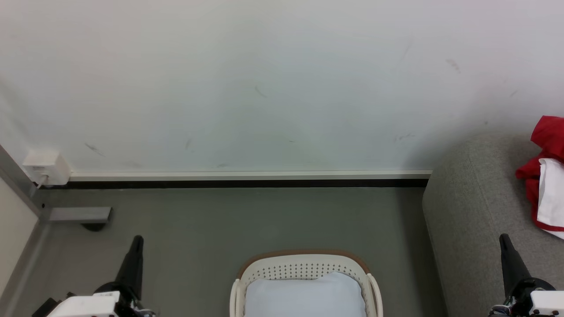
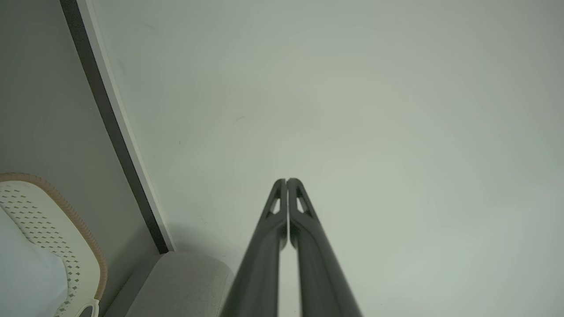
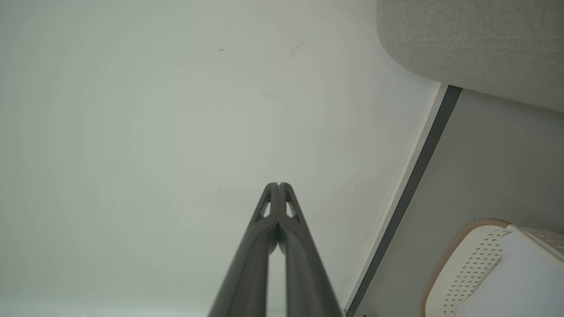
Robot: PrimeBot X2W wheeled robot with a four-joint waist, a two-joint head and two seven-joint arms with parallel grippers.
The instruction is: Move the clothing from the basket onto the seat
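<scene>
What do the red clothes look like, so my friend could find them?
Find the big grey sofa on the right, against the white wall. On it lies a crumpled heap of clothing. It is the one bright red thing, with white panels.

Our right gripper [image 3: 278, 187] points at the pale wall [image 3: 154, 132], fingertips pressed together, empty. On the right of its camera view sits the basket [image 3: 467, 259] holding a pale blue pad [image 3: 524, 281]; the grey seat [image 3: 476, 39] lies up right.

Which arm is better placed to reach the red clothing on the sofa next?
Probably the right. The right gripper is by the grey sofa, near the red clothing; the left gripper is beyond the basket.
</scene>
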